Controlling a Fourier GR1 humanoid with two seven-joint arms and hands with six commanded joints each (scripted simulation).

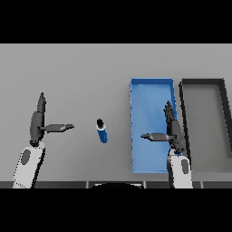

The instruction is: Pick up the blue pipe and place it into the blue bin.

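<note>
I see the short blue pipe with a black end [102,130] lying on the grey table [81,72], left of the blue rectangular bin [152,86], my right hand [172,131] over the bin, fingers straight, empty, left hand [38,122] open too, dark grey bin [204,84] far right

Blue pipe [102,130] on table, left of blue bin [149,90].

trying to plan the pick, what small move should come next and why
Probably swing the left hand right toward the blue pipe. The pipe lies untouched on the table, left of the blue bin, and both hands are open; the right hand is idle.
</note>
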